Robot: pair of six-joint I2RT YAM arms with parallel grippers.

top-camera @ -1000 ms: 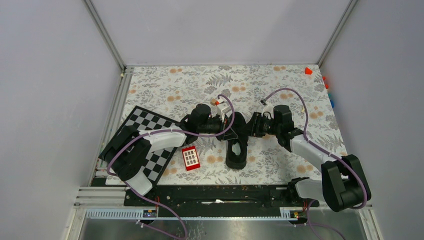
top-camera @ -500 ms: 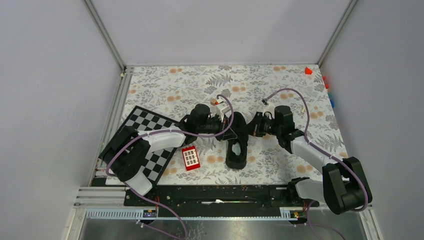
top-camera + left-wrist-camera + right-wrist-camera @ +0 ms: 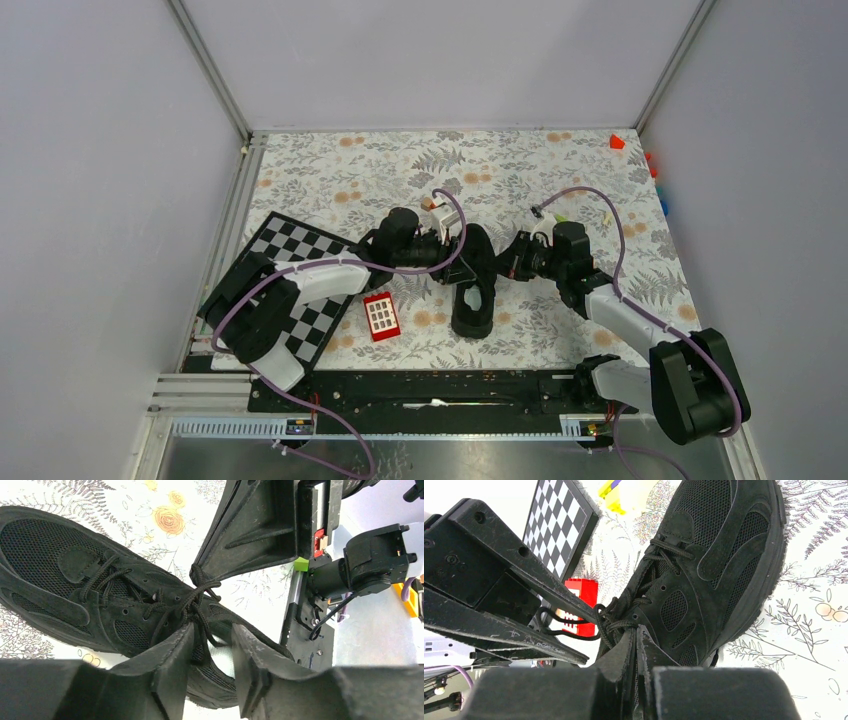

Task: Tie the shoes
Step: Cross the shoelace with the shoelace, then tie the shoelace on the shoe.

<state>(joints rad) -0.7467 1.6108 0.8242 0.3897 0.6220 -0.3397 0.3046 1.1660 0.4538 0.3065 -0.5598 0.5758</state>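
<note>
Top external view: the black shoe (image 3: 473, 305) lies at the lower centre of the floral worktop (image 3: 380, 165), between both arms. The left tool (image 3: 212, 630) stands half wide, with the laces (image 3: 196, 600) in its gap. The right tool (image 3: 634, 632) is closed and pinches the laces.

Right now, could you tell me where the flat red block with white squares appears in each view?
Top external: the flat red block with white squares lies below centre, just left of the black mesh sneaker.
Left wrist: not in it.
Right wrist: left of centre, left of the sneaker.
Shared landmark: the sneaker, in all three.
</note>
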